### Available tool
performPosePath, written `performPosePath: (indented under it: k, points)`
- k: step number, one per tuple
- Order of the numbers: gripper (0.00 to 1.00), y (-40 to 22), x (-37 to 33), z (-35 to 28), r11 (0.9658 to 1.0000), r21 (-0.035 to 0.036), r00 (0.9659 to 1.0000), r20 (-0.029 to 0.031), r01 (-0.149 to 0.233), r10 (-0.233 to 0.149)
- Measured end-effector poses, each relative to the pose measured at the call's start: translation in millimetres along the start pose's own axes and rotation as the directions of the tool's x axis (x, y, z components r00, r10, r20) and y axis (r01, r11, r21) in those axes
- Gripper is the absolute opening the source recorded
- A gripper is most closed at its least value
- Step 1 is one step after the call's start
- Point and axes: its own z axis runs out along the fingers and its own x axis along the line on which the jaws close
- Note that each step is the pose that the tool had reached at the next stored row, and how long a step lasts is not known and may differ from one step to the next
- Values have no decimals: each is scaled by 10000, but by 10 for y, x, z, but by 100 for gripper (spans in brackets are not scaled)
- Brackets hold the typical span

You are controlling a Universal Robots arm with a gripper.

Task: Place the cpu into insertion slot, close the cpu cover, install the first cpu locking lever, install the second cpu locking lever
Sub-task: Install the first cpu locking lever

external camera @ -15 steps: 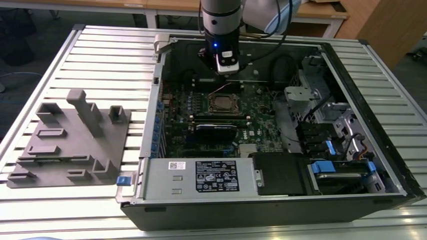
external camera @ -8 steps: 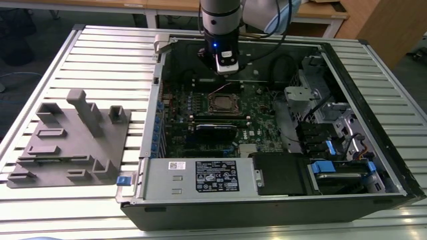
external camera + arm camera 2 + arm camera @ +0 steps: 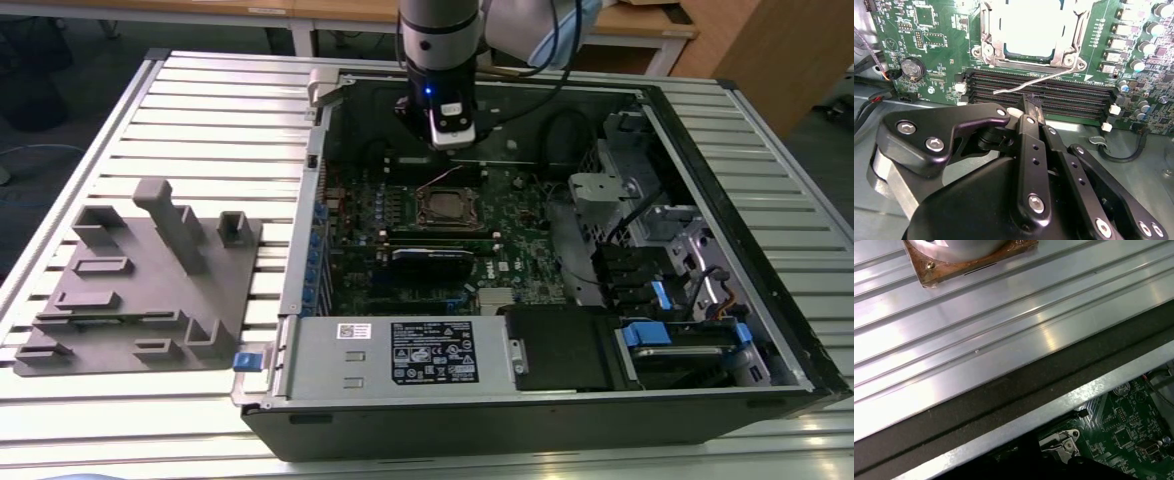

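Ribbed aluminium worktop (image 3: 200,110) carries an open black PC case (image 3: 747,300), with a grey fixture block (image 3: 140,280) on the exterior view's left. Case walls box the motherboard (image 3: 400,225) in on all sides; free room is mostly straight up. Gripper (image 3: 1031,102) hangs at the far side of the case, just beyond the insertion slot (image 3: 442,208). Fingers (image 3: 1029,150) look pressed together, nothing between them. The cpu (image 3: 1031,45) lies flat in the socket, the cpu cover (image 3: 991,35) down around it. One thin wire locking lever (image 3: 1029,85) slants free across the black memory slots (image 3: 1054,95), unlatched.
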Motion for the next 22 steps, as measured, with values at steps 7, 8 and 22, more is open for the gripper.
performPosePath:
  k: [7,8,22]
  points:
    - [11,-3,1,16,10000,6,10000,1,1,-1]
    - [11,-3,1,17,10000,5,10000,1,1,-1]
    - [11,-2,1,13,9959,509,9971,103,746,-752]
